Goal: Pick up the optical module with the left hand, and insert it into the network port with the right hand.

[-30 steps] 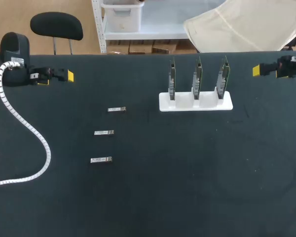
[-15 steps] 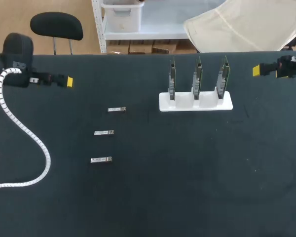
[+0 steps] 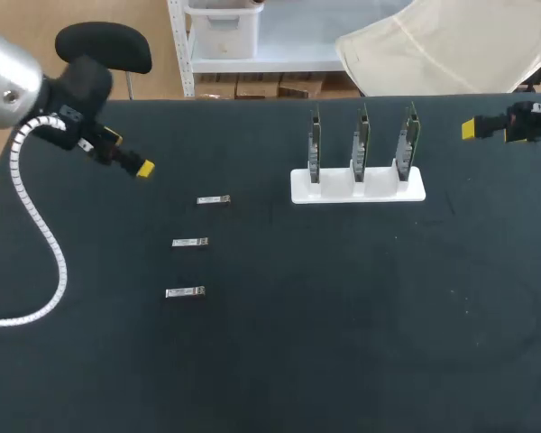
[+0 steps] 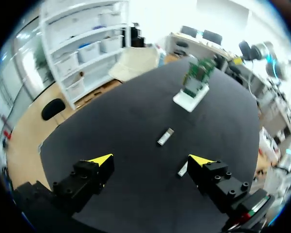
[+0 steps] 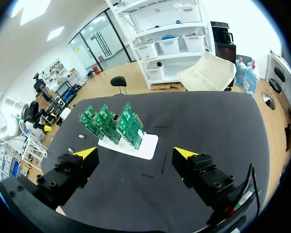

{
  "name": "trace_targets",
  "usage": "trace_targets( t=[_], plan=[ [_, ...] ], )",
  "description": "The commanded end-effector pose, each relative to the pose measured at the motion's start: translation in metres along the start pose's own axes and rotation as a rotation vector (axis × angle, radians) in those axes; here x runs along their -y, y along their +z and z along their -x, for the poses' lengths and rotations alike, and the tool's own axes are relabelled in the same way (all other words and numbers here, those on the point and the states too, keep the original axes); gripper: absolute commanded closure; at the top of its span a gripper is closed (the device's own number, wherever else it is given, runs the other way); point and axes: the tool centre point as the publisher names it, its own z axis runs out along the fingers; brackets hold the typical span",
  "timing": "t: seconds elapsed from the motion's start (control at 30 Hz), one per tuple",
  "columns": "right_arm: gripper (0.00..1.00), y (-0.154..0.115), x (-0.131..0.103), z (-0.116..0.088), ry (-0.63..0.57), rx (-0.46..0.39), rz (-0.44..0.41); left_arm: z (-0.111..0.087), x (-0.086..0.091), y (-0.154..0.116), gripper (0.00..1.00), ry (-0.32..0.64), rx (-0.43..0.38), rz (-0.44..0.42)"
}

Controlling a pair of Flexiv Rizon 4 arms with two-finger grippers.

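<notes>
my left pincer (image 3: 142, 169) hangs over the far left part of the table (image 3: 343, 361), not far in from the back edge. fingers are spread wide with nothing between them, so it's released. the three optical modules (image 3: 190, 242) lie flat on the black top in a loose column, each apart from the others. the column sits just inward of my tip, toward the near edge, and the farthest module is the closest to me. nothing stands between the pincer and them, just bare table.

the white ribbed hose (image 3: 59, 262) off my left arm loops down along the left edge, well apart from the modules.

there's a wide stretch of bare black top from the modules over to the white stand (image 3: 358, 187). the stand sits near the back edge, right of the middle. three green circuit boards (image 3: 362, 135) stand upright in it in a row, and it's the only tall thing around.

my right pincer (image 3: 470, 129) hangs beyond the stand at the far right edge, also released with nothing in it.
</notes>
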Motion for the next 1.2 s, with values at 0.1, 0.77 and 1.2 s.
trace_targets(
  t=[0.1,0.77,1.2],
  plan=[
    [0.0,-0.001,-0.002,0.0,0.001,0.0,-0.007,0.001,-0.003,0.013,0.0,0.112,-0.056,-0.11],
    [0.0,-0.001,-0.002,0.0,0.001,0.0,-0.007,0.007,-0.009,0.007,0.0,-0.052,0.031,-0.073],
    [0.0,-0.001,-0.002,0.0,0.001,0.0,-0.007,0.033,-0.006,0.021,0.0,0.378,-0.163,-0.036]
  ],
)
